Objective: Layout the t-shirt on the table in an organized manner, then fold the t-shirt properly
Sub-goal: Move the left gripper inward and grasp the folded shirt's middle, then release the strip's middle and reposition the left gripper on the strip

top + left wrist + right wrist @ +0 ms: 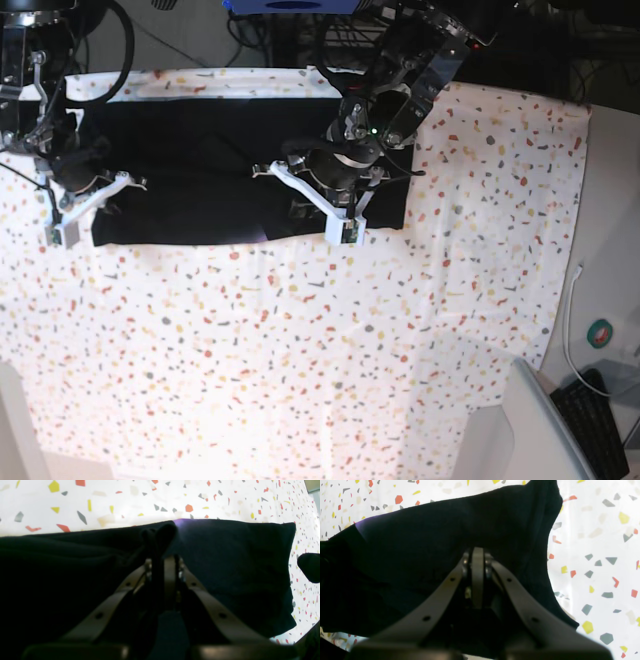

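Pinching a fold of the t-shirt (225,562) at mid-frame, the left gripper (160,542) was clamped on black cloth. The right gripper (478,555) was clenched tight over the shirt too. In the base view the shirt lay across the upper left of the table (330,360).

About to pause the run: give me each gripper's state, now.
Left gripper: nearly shut, pinching a fold of the t-shirt.
Right gripper: shut over the t-shirt; whether it grips fabric cannot be told.
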`<state>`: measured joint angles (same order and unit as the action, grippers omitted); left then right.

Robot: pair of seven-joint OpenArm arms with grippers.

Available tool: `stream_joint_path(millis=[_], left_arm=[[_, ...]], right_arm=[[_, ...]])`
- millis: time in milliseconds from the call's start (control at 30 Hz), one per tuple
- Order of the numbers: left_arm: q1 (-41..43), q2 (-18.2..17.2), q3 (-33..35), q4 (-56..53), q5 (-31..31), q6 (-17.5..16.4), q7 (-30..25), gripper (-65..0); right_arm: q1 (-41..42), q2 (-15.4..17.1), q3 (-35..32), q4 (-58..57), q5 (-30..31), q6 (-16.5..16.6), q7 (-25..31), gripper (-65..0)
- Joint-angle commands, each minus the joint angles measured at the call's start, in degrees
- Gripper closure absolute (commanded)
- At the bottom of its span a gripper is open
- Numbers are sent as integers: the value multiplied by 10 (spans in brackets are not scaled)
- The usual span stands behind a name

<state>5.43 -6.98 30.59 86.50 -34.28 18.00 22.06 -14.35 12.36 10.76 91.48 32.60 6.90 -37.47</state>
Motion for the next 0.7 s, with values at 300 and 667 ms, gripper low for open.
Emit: stream_joint_path(millis=[300,667], left_arm=[[-38,19,51,-7,-3,-10,-7,-426],[2,-62,31,126,-1,-7,-7,-388]], right_arm=[[3,8,1,8,7,4,11,0],[-5,10,5,12,8,4,11,0]])
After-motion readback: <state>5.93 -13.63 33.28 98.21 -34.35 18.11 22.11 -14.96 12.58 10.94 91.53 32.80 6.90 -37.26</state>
